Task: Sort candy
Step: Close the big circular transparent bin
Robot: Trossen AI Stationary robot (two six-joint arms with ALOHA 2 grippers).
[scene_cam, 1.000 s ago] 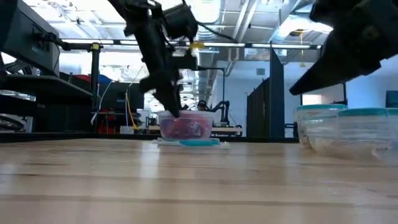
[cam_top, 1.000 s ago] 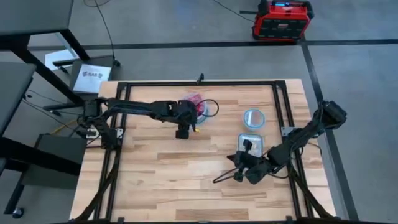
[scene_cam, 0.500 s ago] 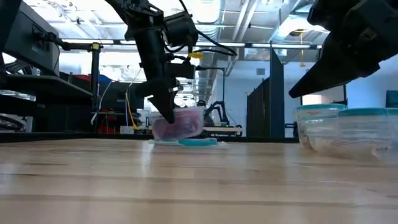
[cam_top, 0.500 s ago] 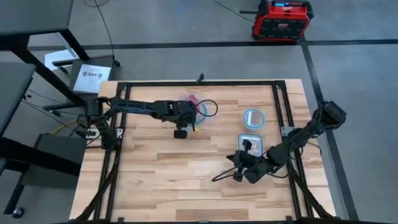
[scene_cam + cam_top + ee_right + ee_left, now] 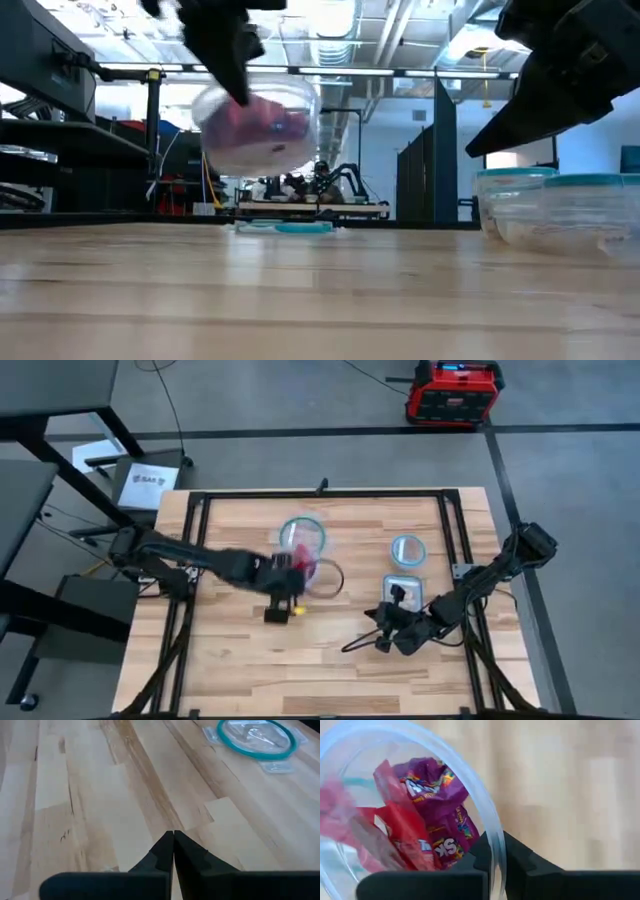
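I am seeing the left gripper [image 5: 492, 865] clenching on the rim of a clear bowl [image 5: 487, 827], 1 finger inside the wall and 1 outside. The low view shows that bowl [image 5: 258, 125] hanging clear of the table [image 5: 320, 290], tilted. In the high view it is sitting near the table's centre, slightly toward 11 o'clock [image 5: 303, 550].

The candy [image 5: 427, 827] is lying inside the lifted bowl: red and purple wrapped pieces, bunched against the wall nearest the fingers. From the low view it reads as a pink-red mass [image 5: 262, 122].

A teal-rimmed lid [image 5: 255, 737] is lying flat on the wood.

The right gripper [image 5: 173, 851] is resting toward 4 o'clock [image 5: 392, 632], fingertips pressed together on nothing. 2 further clear containers [image 5: 406, 549] are standing toward 2 o'clock of the centre, just beside each other.
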